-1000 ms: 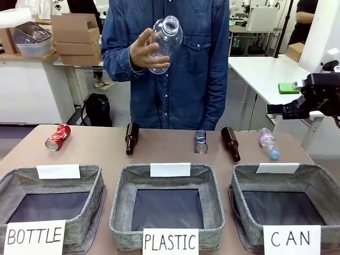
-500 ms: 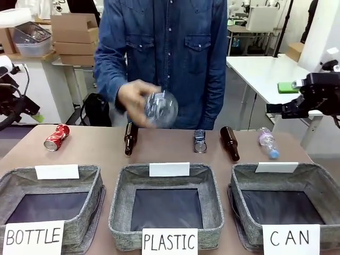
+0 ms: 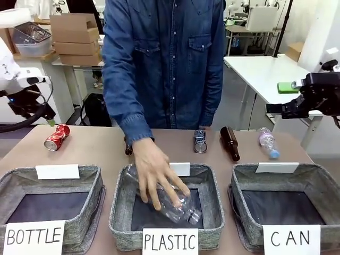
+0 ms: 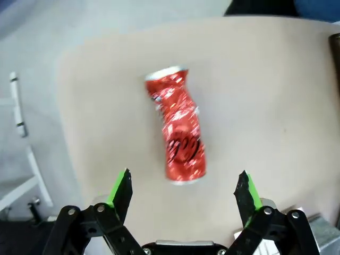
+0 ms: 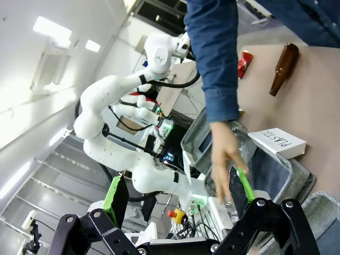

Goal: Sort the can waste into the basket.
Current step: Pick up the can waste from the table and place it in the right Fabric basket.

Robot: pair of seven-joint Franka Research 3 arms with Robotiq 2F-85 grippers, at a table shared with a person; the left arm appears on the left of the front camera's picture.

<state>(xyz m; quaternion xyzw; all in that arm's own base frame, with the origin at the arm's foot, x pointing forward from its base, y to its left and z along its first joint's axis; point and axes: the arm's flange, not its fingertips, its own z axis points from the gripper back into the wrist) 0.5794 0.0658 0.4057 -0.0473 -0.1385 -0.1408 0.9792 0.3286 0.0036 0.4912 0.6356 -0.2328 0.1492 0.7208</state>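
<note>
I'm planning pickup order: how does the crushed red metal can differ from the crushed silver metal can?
The crushed red metal can lies far left on the table; the crushed silver metal can sits near the middle. The open left pincer hovers over the red can, none over the silver. Both are crushed, on the table.

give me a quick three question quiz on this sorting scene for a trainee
1. True or false: the red can lies on the table, outside the CAN basket.
2. Pick one: the person's hand holds the clear plastic bottle inside which basket? A BOTTLE, B PLASTIC, C CAN.
3. Fill in: in the left wrist view, the left tool hangs ___ over the red can.

Key: 1 true. 2 B, the PLASTIC basket. 3 open.
</note>
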